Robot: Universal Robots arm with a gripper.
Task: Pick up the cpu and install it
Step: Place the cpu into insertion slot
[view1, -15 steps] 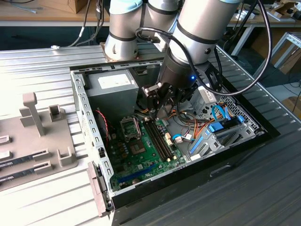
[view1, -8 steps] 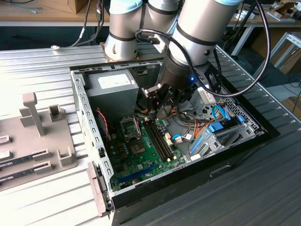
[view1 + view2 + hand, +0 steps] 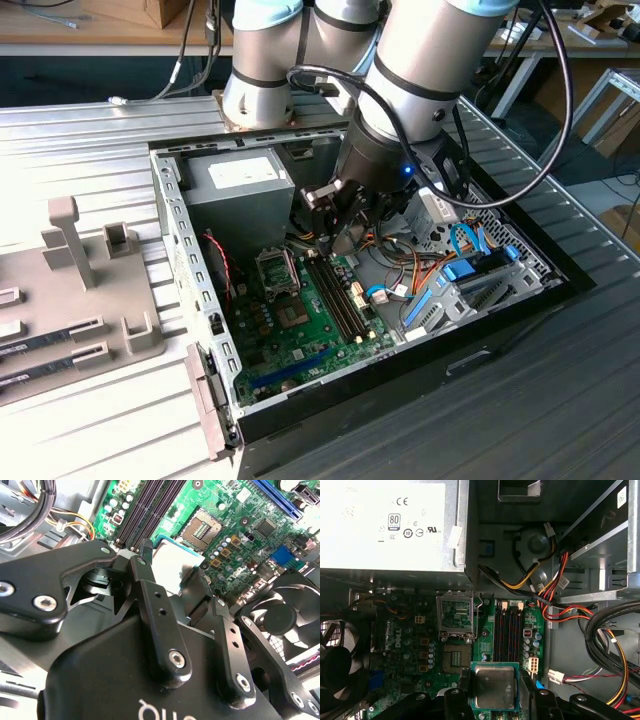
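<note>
Silver-lidded cpu (image 3: 494,686) — one — clamped in gripper (image 3: 495,689) over one motherboard (image 3: 415,630).

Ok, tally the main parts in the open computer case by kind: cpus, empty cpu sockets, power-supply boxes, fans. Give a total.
cpu, gripped in the hand: 1
empty cpu socket: 1
power-supply box: 1
fan: 1
Total: 4
</note>
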